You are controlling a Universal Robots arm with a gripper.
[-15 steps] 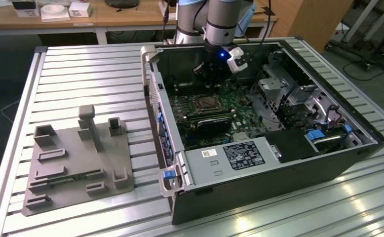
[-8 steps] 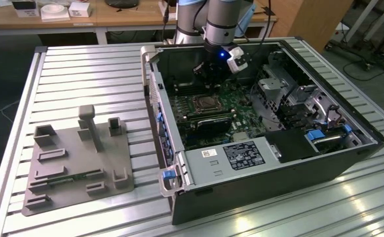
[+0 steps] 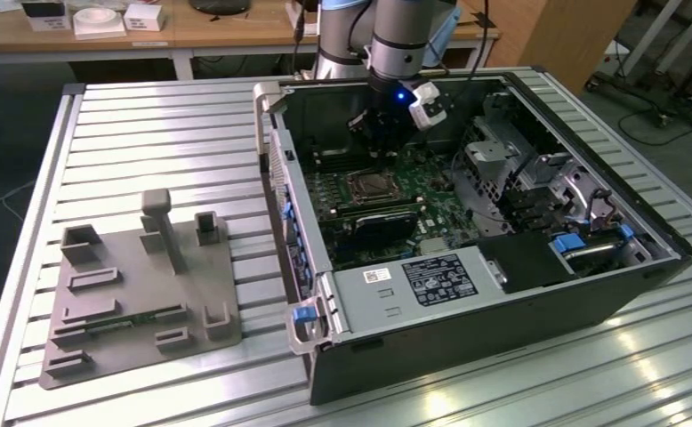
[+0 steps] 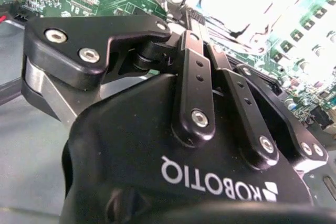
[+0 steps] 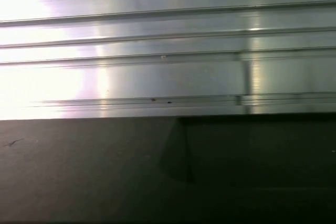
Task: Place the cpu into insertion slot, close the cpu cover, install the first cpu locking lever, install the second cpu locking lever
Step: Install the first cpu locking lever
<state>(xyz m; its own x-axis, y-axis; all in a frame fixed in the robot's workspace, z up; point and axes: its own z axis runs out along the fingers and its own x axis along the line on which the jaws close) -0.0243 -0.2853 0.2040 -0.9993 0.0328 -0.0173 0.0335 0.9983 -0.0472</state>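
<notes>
In the exterior view my gripper [image 3: 374,147] hangs inside the open computer case [image 3: 465,347], just above and behind the insertion slot [image 3: 370,187]. That slot is a square socket with a silvery rim on the green motherboard [image 3: 430,178]. The cpu cover [image 3: 352,181] lies flat over the socket as a silvery frame. I cannot make out the cpu itself. In the second wrist view my gripper [image 4: 193,18] is shut with nothing in it. Its tips are close to a glaring silvery metal plate [image 4: 241,9] on the board.
The case stands on a ribbed aluminium table [image 3: 144,142]. A grey fixture tray [image 3: 132,285] with upright posts lies toward the exterior view's left. A black card [image 3: 376,233] and the drive cage [image 3: 524,178] crowd the socket. The first wrist view shows table slats [image 5: 157,66].
</notes>
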